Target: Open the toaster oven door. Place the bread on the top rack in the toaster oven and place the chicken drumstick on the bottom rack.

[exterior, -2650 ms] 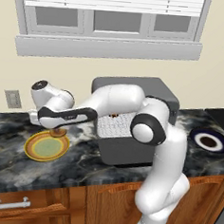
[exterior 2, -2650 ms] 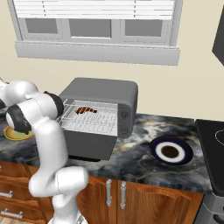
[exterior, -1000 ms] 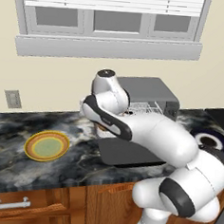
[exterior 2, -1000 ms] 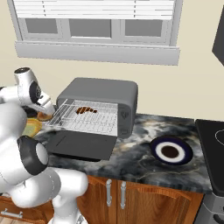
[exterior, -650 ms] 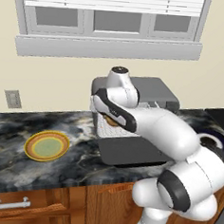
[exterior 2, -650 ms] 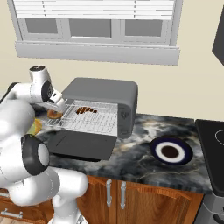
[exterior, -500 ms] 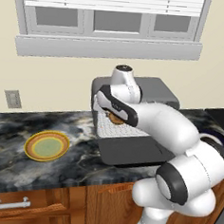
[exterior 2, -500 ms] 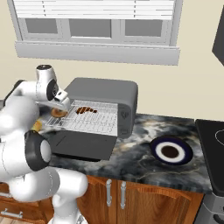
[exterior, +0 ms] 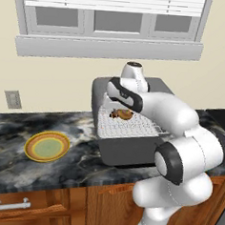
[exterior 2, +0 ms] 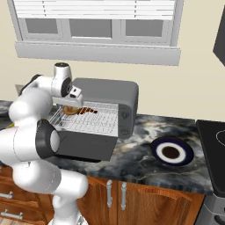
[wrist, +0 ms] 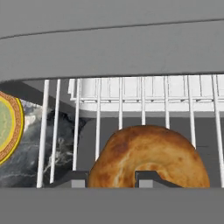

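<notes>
The toaster oven (exterior: 133, 111) is seen on the dark marbled tabletop (exterior: 15, 154), its door (exterior: 128, 151) folded down and a wire rack (exterior: 125, 127) drawn out over it. A yellow plate (exterior: 46, 146) is set well apart to its left. The bread (wrist: 151, 159) is gripped by the closed fingers (wrist: 151, 178) just above the rack's bars, at the oven mouth.

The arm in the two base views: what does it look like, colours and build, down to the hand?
The arm is glossy white, built of thick rounded links with dark grey to black bands and caps at the joints. No cables are visible. The hand ends in two small dark grey, square-edged fingertips.
</notes>
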